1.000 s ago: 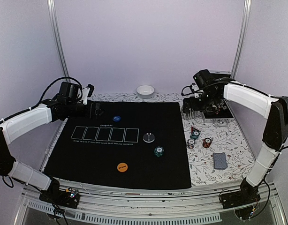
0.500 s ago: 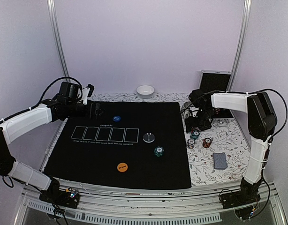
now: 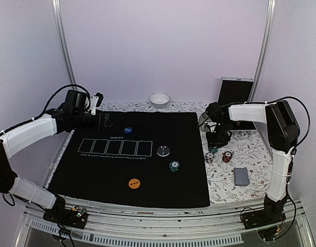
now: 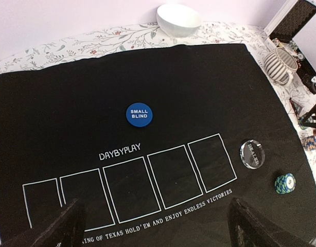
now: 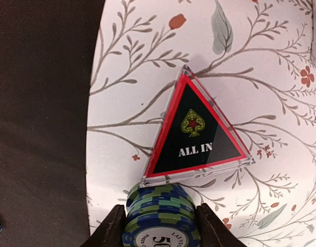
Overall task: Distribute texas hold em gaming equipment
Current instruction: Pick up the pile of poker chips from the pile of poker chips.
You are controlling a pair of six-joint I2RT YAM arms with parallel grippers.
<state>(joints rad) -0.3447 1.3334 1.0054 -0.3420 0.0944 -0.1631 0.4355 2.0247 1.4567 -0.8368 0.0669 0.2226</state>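
In the right wrist view a stack of green-and-blue striped poker chips (image 5: 160,216) stands on the floral cloth, and my right gripper (image 5: 161,229) is shut on its two sides. The red triangular "ALL IN" marker (image 5: 194,131) lies flat, touching the stack's far edge. From above, the right gripper (image 3: 218,140) points down just right of the black mat (image 3: 96,170). On the mat lie the blue small-blind disc (image 3: 128,130), the dealer button (image 3: 163,151), another green chip stack (image 3: 174,165) and the orange disc (image 3: 134,182). My left gripper (image 3: 104,122) hovers open over the mat's far left with nothing between its fingers (image 4: 65,226).
Red chips (image 3: 226,156) and white chips (image 3: 209,157) sit on the cloth near the right gripper. The deck of cards (image 3: 241,176) lies nearer the front right. A white bowl (image 3: 159,99) stands behind the mat, a ribbed mug (image 4: 280,64) and an open black case (image 3: 236,90) at the back right.
The right arm swung from the back right case down to the chips beside the mat, and its jaws closed onto the green stack. The left arm stayed still.
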